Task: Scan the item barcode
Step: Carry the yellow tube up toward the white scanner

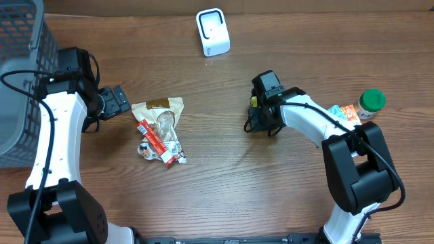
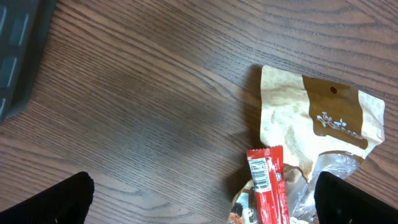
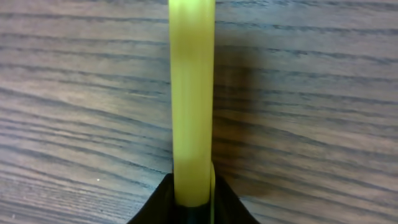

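My right gripper point(image 3: 193, 200) is shut on a slim yellow item point(image 3: 191, 93) that stands up from between its black fingers, just above the wooden table. From overhead, that gripper point(image 1: 261, 118) hangs right of centre and only a sliver of the yellow item point(image 1: 253, 102) shows. No barcode shows on it. A white scanner point(image 1: 212, 32) stands at the back of the table, well apart from both arms. My left gripper point(image 1: 116, 102) is open and holds nothing, beside a pile of snack packets. In the left wrist view its fingertips point(image 2: 62, 199) straddle bare wood and part of the pile.
The pile holds a tan pouch point(image 1: 159, 107) point(image 2: 317, 118) and a red bar point(image 1: 152, 139) point(image 2: 267, 183) with a printed barcode. A grey basket point(image 1: 20, 81) stands at the left edge. A green-capped bottle point(image 1: 371, 102) and a colourful packet point(image 1: 346, 113) lie at the right.
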Tool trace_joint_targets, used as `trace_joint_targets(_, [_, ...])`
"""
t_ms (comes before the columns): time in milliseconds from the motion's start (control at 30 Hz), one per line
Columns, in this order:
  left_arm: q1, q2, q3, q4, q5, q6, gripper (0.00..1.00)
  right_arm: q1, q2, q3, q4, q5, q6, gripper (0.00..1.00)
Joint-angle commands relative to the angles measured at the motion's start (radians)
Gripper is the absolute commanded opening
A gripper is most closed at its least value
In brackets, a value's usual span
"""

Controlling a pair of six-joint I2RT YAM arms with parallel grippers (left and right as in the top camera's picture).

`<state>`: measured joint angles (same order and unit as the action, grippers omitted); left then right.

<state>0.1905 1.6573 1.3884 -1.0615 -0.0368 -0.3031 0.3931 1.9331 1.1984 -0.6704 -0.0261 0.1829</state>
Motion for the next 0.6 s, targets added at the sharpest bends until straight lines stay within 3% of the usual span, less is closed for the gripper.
trace_joint_targets(0, [-0.001,-0.003,0.019,0.0,0.004,0.019,1.0,-0.002,0.009,-0.032,0.005,0.006,0.0,0.11])
trace_joint_targets(267, [-0.002,-0.003,0.019,0.0,0.004,0.019,1.0,-0.002,-0.036,0.072,-0.031,0.003,0.0,0.04])
trace_joint_targets(567, [-0.001,-0.003,0.019,0.0,0.004,0.019,1.0,-0.003,-0.108,0.321,-0.178,-0.091,-0.001,0.04])
